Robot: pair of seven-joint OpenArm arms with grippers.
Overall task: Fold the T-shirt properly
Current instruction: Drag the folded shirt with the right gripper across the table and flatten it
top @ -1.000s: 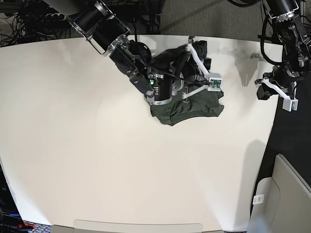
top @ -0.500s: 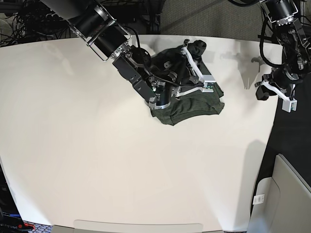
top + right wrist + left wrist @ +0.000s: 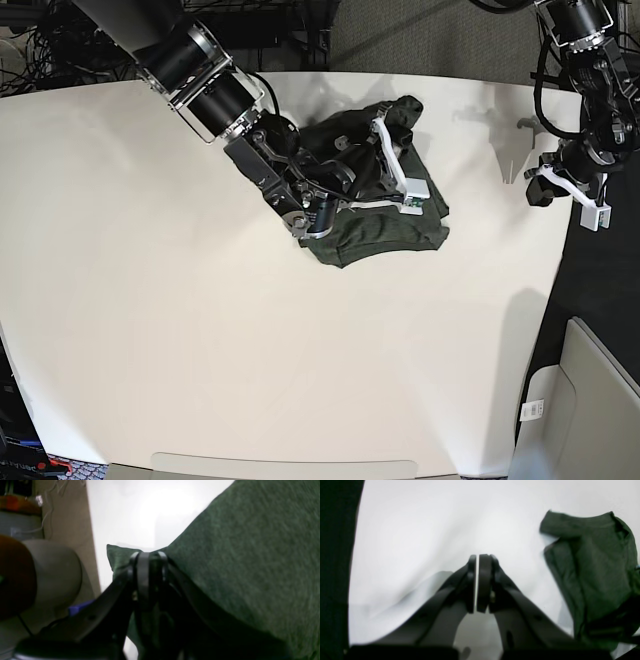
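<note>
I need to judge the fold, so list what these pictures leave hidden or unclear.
- T-shirt: in the base view the right arm covers its upper part, hiding sleeves and collar.
- Right gripper: shut on cloth; blur hides which layers.
- Left wrist view: the frame edge and a dark blur cut off the shirt's right side.
- Left gripper: shut, empty.

You had the T-shirt [image 3: 385, 215] bunched on the table [image 3: 200, 330] toward its far edge. Your right gripper [image 3: 405, 108] sat on top of it; your left gripper [image 3: 532, 180] hung well apart, at the table's edge.
</note>
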